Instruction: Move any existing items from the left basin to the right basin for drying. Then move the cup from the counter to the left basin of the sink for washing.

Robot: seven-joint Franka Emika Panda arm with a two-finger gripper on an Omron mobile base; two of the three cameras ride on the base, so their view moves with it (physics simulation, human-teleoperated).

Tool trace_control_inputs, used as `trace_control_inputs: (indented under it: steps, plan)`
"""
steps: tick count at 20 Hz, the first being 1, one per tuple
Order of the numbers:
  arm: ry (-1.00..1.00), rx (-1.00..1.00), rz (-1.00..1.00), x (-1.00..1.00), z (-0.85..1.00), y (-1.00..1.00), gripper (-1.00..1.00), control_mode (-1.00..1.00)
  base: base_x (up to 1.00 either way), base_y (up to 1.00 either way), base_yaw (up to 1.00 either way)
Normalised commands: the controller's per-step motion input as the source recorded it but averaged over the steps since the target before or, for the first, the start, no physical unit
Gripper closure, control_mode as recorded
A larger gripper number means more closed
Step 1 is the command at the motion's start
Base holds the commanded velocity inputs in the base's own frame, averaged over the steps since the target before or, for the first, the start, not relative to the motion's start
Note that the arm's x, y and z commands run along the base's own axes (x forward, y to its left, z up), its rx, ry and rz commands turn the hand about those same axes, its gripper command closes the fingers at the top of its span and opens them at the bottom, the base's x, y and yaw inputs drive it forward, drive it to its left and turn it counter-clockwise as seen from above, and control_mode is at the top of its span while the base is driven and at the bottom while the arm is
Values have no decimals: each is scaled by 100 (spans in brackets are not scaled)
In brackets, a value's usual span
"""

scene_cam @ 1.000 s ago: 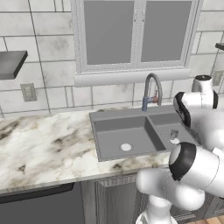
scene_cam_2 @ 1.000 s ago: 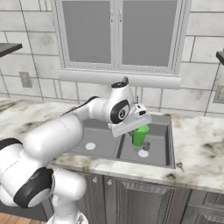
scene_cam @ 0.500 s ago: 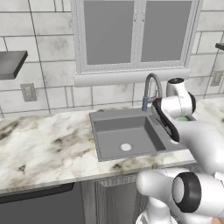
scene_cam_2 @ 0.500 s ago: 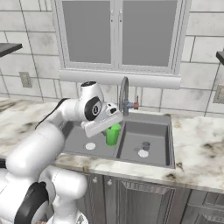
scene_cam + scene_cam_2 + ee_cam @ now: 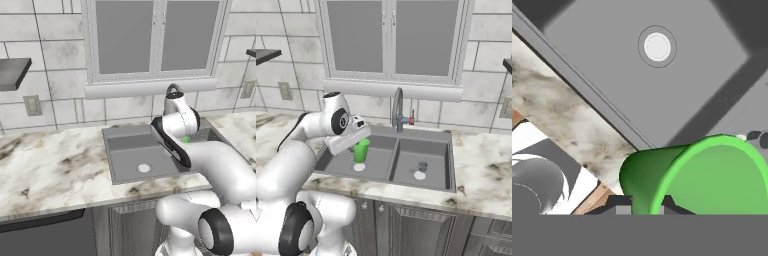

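The bright green cup point(image 5: 361, 150) hangs upright high above the sink, near the divider, with my gripper point(image 5: 359, 144) shut on it. In the hand view the cup point(image 5: 712, 176) takes up the lower right, above the basin floor point(image 5: 612, 60) and drain point(image 5: 657, 46); my fingertips show at the bottom, on either side of its wall. In the left base view a sliver of the cup point(image 5: 186, 140) peeks past my arm against the right basin. The narrower right basin point(image 5: 432, 152) holds a small grey cylinder point(image 5: 422, 166) beside its drain point(image 5: 419, 175).
The arched grey faucet point(image 5: 398, 107) stands behind the divider between the basins. White marble counter point(image 5: 483, 162) runs right of the sink, and more counter point(image 5: 50, 165) lies to its left. A window is set into the tiled wall behind.
My arm has swung left with the cup, from above the right basin to near the divider. The grey cylinder has stayed in the right basin.
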Motion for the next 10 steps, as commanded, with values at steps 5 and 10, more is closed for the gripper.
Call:
trace_control_inputs:
  steps: [5, 10]
  plan:
    - [7, 2, 7, 59, -16, 43, 100, -100, 0, 0, 0]
    - [5, 0, 9, 71, -38, 12, 100, -100, 0, 0, 0]
